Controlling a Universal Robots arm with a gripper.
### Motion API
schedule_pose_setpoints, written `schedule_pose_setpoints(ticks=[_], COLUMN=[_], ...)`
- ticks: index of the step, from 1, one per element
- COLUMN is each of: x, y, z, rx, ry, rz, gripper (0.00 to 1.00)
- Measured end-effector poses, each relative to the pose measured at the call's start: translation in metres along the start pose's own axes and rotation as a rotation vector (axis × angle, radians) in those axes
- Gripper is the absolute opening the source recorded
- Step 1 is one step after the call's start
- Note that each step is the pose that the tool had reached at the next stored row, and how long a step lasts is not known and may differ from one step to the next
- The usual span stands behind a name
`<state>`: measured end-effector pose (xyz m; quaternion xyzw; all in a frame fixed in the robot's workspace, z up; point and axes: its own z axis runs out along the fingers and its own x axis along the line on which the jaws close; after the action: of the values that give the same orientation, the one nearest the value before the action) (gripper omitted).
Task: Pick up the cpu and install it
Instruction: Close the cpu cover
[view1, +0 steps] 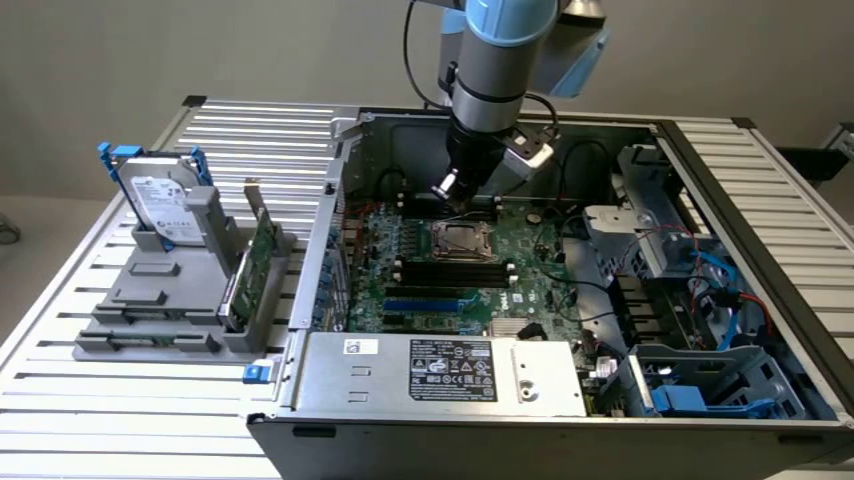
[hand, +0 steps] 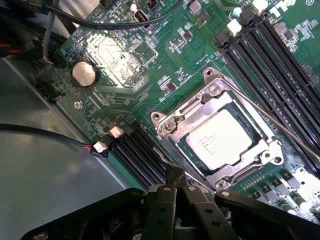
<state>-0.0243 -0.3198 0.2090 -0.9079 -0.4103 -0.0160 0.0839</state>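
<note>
While the arm reaches down into the case, the exterior view's left has a grey rack (view1: 147, 300) on the slatted table (view1: 67, 400). It holds a hard drive (view1: 167, 208) upright in a blue bracket, with a green card (view1: 263, 262) on edge beside it. Next comes the open computer case (view1: 534, 445), motherboard (view1: 400, 275) lying flat inside. The gripper (view1: 451, 190) hangs over the board just behind the socket frame (view1: 463, 242), jaws clenched together, gripping nothing. In the wrist view the fingertips (hand: 172, 177) meet near the frame's corner. The cpu (hand: 220, 137) sits flat inside the frame, metal top and print facing up, edges square with the frame. It is roughly square, so no clear long axis. A thin wire lever (hand: 272, 122) crosses the frame's edge. At the exterior view's right stands a drive cage (view1: 641, 205) with blue cables (view1: 721, 275).
</note>
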Motion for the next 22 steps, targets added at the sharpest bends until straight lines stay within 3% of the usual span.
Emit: schedule_pose_setpoints(ticks=[22], x=[0.0056], y=[0.0075], z=[0.0048], rx=[-0.0002], ry=[0.0000], rz=[-0.001], gripper=[0.11])
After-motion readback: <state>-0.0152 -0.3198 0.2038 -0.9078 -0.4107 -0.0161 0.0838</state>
